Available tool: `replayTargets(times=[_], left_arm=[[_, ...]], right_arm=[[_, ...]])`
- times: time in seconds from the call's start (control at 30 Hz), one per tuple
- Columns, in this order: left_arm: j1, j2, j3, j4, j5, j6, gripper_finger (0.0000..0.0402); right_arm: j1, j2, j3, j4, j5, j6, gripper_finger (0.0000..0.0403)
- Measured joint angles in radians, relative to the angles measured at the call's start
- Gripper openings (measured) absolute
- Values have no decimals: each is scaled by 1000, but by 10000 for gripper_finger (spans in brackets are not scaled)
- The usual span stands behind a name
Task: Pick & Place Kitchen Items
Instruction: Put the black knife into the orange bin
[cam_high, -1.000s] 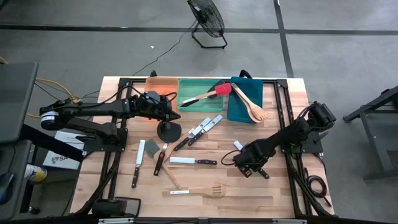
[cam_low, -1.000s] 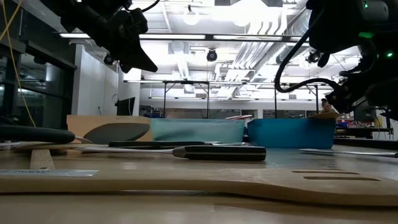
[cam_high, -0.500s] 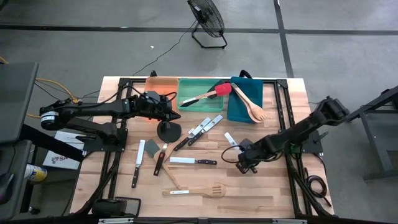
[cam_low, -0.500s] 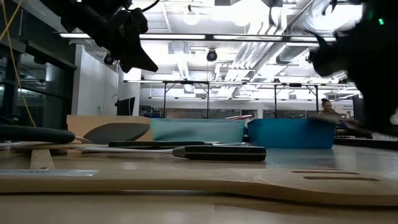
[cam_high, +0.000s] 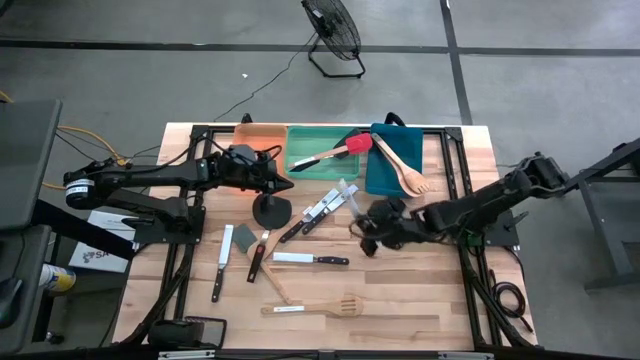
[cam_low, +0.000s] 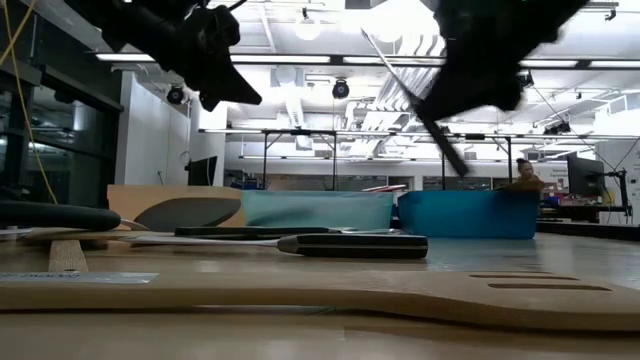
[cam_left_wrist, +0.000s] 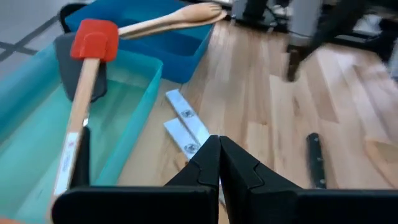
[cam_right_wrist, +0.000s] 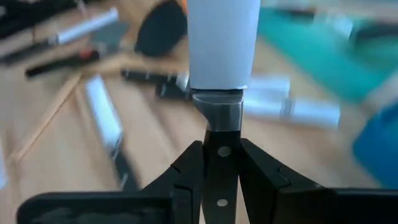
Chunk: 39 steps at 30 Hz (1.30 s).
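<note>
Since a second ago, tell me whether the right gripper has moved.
Yes. The right gripper, shut on a knife, has swung from the table's right side toward the blue tray.

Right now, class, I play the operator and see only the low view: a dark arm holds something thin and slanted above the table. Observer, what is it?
Observer: A black-handled steel-bladed knife. The right hand is shut on its riveted handle.
Operator: What is beneath it?
Observer: From above, it hangs over the wooden table, near the blue rectangular tray but not over it.
Operator: And the left hand?
Observer: The left hand is shut and empty, close to the green rectangular tray.
</note>
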Motion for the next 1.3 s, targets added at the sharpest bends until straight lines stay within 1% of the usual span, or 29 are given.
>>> replayTargets(times=[0.1, 0.17, 0.27, 0.43, 0.53, 0.67, 0.8, 0.9, 0.97, 1.03, 1.07, 1.17, 1.3], left_arm=[[0, 0, 0, 17, 15, -1, 1], [0, 0, 0, 25, 22, -10, 1], [0, 0, 0, 41, 30, -25, 1], [0, 0, 0, 74, 53, -21, 3], [0, 1, 0, 108, 55, -21, 17], [0, 7, 0, 164, 63, -18, 56], [0, 39, 0, 244, 132, -18, 107], [-7, 76, 1, 316, 180, -18, 140], [-13, 105, 1, 359, 188, -7, 157], [-21, 127, 1, 368, 196, 0, 169], [-21, 138, 0, 382, 200, 1, 174], [-21, 161, 1, 400, 201, 1, 183], [-21, 184, 1, 412, 200, 1, 184]], right_arm=[[-71, 1, 0, 154, -9, -165, 70], [-115, 1, 1, 252, -45, -263, 70], [-178, 1, 1, 385, -134, -387, 70], [-259, 0, 1, 513, -263, -521, 70], [-293, 0, 1, 551, -336, -581, 70], [-325, 17, 1, 598, -414, -637, 70], [-351, 51, 1, 663, -481, -683, 70], [-367, 94, 4, 780, -524, -700, 70], [-374, 110, 1, 813, -535, -711, 70], [-383, 137, 3, 884, -553, -717, 70], [-387, 139, 2, 887, -567, -717, 70], [-395, 169, 4, 974, -609, -717, 70], [-399, 192, 2, 1007, -613, -717, 70]])
